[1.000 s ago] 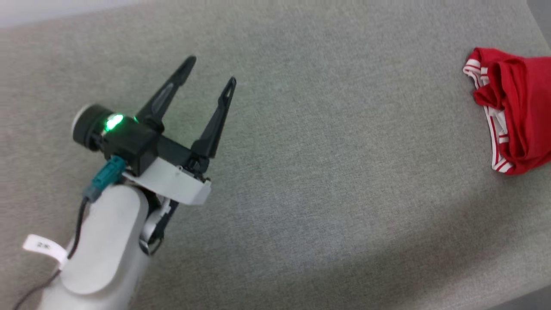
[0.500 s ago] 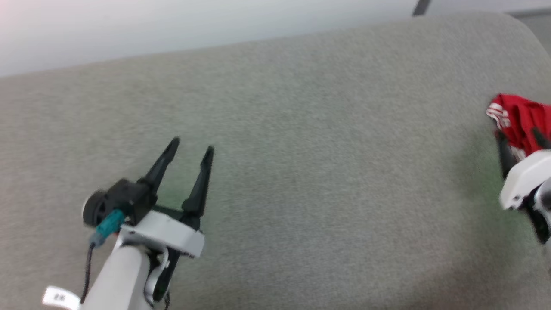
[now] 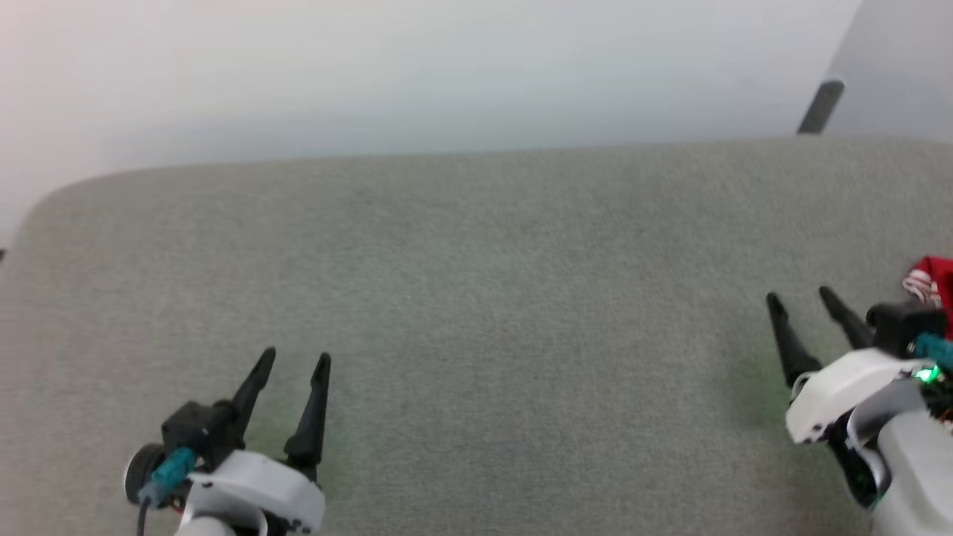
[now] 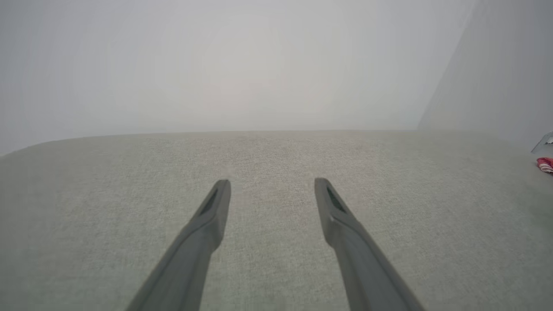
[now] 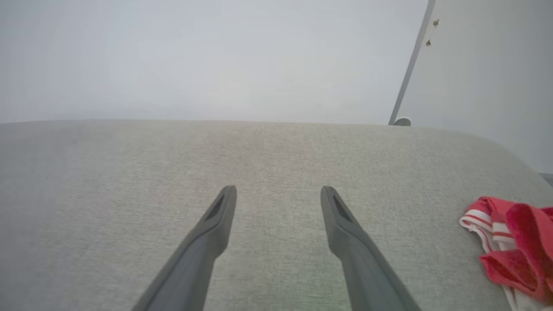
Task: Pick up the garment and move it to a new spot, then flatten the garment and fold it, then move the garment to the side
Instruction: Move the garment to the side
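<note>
Grey fabric tabletop (image 3: 476, 283) w/ rounded corners, pale wall (image 3: 447, 67) behind it. Dark slanted bar (image 3: 820, 106) stands past the table's back edge at far right. The right wrist view shows it as a thin grey strip next to a pale panel (image 5: 484, 77) w/ two small dots; can't tell what those are.

Garment (image 5: 514, 255) is a crumpled red heap w/ red-white striped trim, near the table's right edge. It sits right of the right gripper's fingers, near but not touching. In head view it's mostly cut off by the right edge, w/ a little hidden behind that wrist's black cam block. In left wrist view it's a tiny red bit at the far right edge, well apart from the left arm.

Left gripper (image 3: 295, 356) is at lower left, low over the fabric, fingers pointing toward the wall, leaning slightly right, teal plug (image 3: 170, 469) on the wrist. Fingers spread, bare fabric btw them.

Right gripper (image 3: 798, 295) is at lower right, fingers leaning up-left, green light (image 3: 925, 374) lit on the wrist. Fingers also spread wide, bare fabric btw them.
</note>
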Robot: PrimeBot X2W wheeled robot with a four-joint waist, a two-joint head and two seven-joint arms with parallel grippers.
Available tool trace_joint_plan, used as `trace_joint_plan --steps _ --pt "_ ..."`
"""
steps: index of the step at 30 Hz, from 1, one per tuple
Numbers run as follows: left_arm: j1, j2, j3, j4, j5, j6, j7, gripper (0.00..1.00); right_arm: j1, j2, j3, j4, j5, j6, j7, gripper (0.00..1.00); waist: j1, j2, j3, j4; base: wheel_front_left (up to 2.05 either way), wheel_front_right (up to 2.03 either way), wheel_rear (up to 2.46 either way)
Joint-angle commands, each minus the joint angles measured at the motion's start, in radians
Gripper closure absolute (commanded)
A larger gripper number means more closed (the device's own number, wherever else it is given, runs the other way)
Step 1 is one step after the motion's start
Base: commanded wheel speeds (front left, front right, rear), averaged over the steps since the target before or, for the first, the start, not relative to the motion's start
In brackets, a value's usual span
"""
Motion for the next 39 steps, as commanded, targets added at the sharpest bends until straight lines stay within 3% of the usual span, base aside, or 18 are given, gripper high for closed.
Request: trace_joint_plan --steps 1,17,29,39 --pt "0.029 -0.001 0.010 0.000 0.004 -0.002 0.000 0.00 0.047 0.008 -0.003 -0.038 0.006 -0.001 -0.004 0.00 0.0000 0.0000 -0.080 0.065 0.00 0.00 0.00" --pt "0.200 -0.009 0.120 -0.076 -0.002 -0.002 0.000 0.00 0.371 0.064 -0.166 -0.388 -0.087 -0.001 -0.002 0.00 0.0000 0.0000 -0.160 0.067 0.00 0.00 0.00" --pt "0.339 -0.043 0.182 -0.209 0.034 -0.002 0.000 0.00 0.563 0.129 -0.312 -0.648 -0.144 -0.001 0.085 0.00 0.0000 0.0000 -0.168 0.071 0.00 0.00 0.00" --pt "0.399 -0.072 0.198 -0.264 0.048 -0.002 0.000 0.00 0.670 0.183 -0.369 -0.796 -0.171 -0.001 0.144 0.00 0.0000 0.0000 -0.169 0.070 0.00 0.00 0.00"
